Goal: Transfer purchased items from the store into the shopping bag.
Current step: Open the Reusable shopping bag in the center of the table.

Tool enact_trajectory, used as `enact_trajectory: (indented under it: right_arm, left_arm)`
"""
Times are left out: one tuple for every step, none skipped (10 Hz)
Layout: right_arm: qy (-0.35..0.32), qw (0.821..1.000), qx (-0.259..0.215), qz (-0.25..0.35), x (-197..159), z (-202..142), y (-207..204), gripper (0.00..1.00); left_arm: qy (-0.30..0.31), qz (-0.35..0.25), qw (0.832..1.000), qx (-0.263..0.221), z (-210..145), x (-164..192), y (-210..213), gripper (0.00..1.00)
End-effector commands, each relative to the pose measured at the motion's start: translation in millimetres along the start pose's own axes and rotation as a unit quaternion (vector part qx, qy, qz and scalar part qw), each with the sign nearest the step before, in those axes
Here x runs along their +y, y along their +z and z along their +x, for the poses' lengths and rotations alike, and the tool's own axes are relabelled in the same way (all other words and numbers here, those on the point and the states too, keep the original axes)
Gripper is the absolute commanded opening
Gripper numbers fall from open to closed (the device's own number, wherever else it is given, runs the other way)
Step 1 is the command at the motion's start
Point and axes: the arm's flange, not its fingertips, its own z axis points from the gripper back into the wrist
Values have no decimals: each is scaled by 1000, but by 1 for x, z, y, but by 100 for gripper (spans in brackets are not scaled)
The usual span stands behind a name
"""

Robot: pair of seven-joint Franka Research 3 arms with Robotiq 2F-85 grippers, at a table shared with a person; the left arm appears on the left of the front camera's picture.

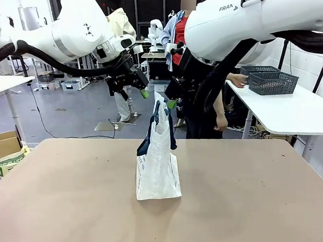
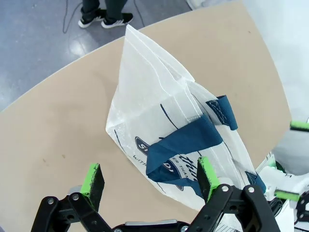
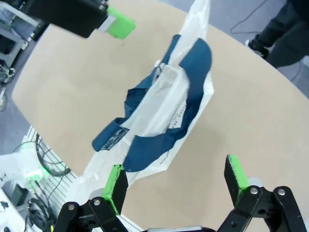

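The shopping bag point(image 1: 158, 164), translucent white plastic with navy straps and lettering, stands upright in the middle of the tan table point(image 1: 244, 201). My left gripper point(image 1: 139, 89) hangs open just above and left of the bag's top; in its wrist view the left gripper point(image 2: 149, 176) looks down on the bag point(image 2: 159, 111) with nothing between its green pads. My right gripper point(image 1: 171, 103) hovers open at the bag's upper right; from its own camera the right gripper point(image 3: 176, 181) sits over the bag's mouth point(image 3: 169, 92), also holding nothing. The purchased items are out of view.
A dark grey lattice basket point(image 1: 272, 80) sits on a white side table point(image 1: 292, 114) at the back right, with a person's hand point(image 1: 239, 79) on it. A cardboard box point(image 1: 0, 145) stands on the floor at the left.
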Motion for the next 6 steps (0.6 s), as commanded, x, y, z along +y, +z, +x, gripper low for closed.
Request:
enact_trajectory:
  right_arm:
    - [-8,1000,4,17,11,17,-5,100]
    - [-10,1000,4,12,13,22,-5,100]
    - [-16,1000,6,7,14,27,-6,100]
    - [-6,1000,8,8,16,33,-12,100]
    - [-1,1000,-2,10,16,17,-6,100]
    - [-1,1000,-2,10,16,17,-6,100]
  left_arm:
    - [6,-5,1000,-12,6,3,6,100]
    - [5,-5,1000,-20,3,6,9,100]
    - [1,-8,1000,-25,-1,8,11,100]
    - [2,2,1000,-9,4,3,7,100]
    - [2,2,1000,-9,4,3,7,100]
    - [2,2,1000,-9,4,3,7,100]
